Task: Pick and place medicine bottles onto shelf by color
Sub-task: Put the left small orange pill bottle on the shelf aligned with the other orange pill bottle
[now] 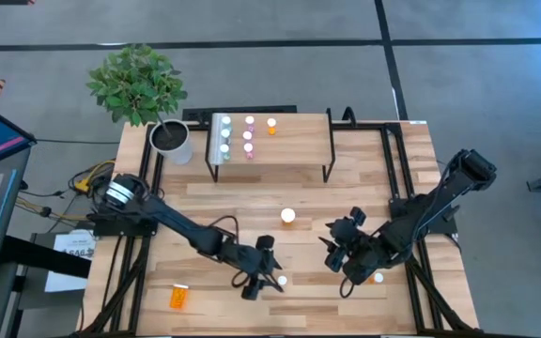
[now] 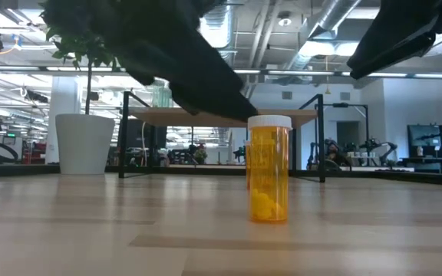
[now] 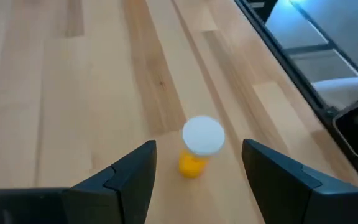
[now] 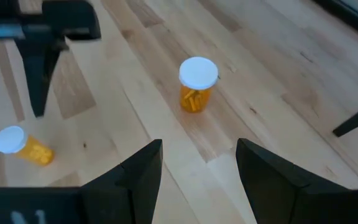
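A small orange bottle with a white cap [image 3: 203, 135] stands upright on the table just ahead of my open left gripper [image 3: 199, 163], in line with the gap between its fingers and untouched. The high view shows this bottle [image 1: 283, 279] beside the left gripper [image 1: 269, 272]. My right gripper [image 1: 334, 242] hovers open near the table's middle. Its wrist view shows the right gripper [image 4: 199, 146] facing another upright orange bottle [image 4: 197, 84], which also shows in the high view [image 1: 288, 216]. The shelf [image 1: 299, 141] stands at the far side with green, pink and orange bottles [image 1: 248, 136] on its left part.
A larger orange bottle [image 1: 178, 297] lies on its side near the table's near left corner. Another small orange bottle [image 1: 378, 278] stands beside the right arm. A potted plant [image 1: 170, 139] sits left of the shelf. An upright orange bottle stands on the tabletop [image 1: 252, 202] between the shelf and the grippers.
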Motion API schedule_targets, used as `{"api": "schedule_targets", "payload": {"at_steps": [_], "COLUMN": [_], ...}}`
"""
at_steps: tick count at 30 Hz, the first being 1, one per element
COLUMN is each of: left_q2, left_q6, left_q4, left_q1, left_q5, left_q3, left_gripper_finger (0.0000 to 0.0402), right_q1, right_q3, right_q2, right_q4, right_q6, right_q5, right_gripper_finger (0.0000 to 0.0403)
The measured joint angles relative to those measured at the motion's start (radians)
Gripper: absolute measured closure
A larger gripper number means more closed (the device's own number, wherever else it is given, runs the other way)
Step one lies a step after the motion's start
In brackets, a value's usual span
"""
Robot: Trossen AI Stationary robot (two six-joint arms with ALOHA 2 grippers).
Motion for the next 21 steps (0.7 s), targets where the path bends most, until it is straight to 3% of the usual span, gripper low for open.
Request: {"api": "schedule_targets", "payload": {"at_steps": [5, 21], "left_q2": [0.048, 0.08], "left_q6": [0.004, 0.028], "left_q4": [-0.006, 0.018], "left_q1": [-0.009, -0.031], "left_q5": [-0.001, -0.042], "left_q3": [0.053, 0.051], "left_gripper_finger": [0.0178, 0.0178], "right_q1": [0.015, 0.025], "right_q3": [0.0, 0.0], "right_q2": [0.0, 0.001], "right_q4": [0.004, 0.01], "right_q6": [0.005, 0.023], "right_q5": [0.023, 0.046], "right_gripper_finger": [0.0178, 0.0178]}}
